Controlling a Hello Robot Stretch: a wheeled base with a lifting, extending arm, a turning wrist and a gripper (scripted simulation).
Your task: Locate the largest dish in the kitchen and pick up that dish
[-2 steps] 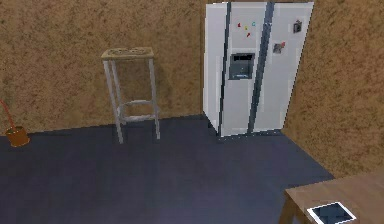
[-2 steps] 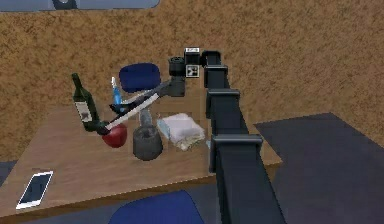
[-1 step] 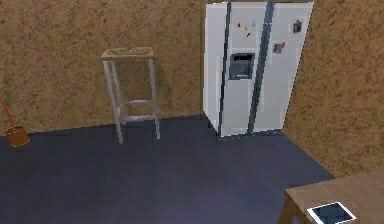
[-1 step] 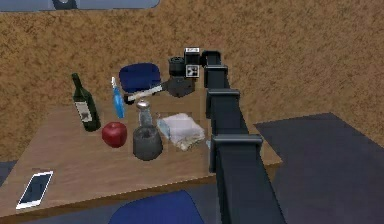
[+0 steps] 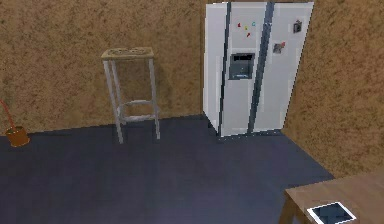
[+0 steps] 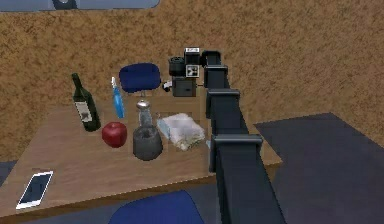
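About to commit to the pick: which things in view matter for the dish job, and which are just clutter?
For the job: grey pot (probably the dish), pincer, table.
Lying about: wine bottle, small blue bottle, red apple, blue chairs, white lump, phone, fridge, stool.

White fridge [image 5: 255, 68], tall stool [image 5: 131, 92]; bottle [image 6: 84, 105], apple [image 6: 114, 134], phone [image 6: 34, 188] on table [image 6: 90, 175]

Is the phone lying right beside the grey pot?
No, the phone lies at the table's near corner, while the grey pot sits near the middle.
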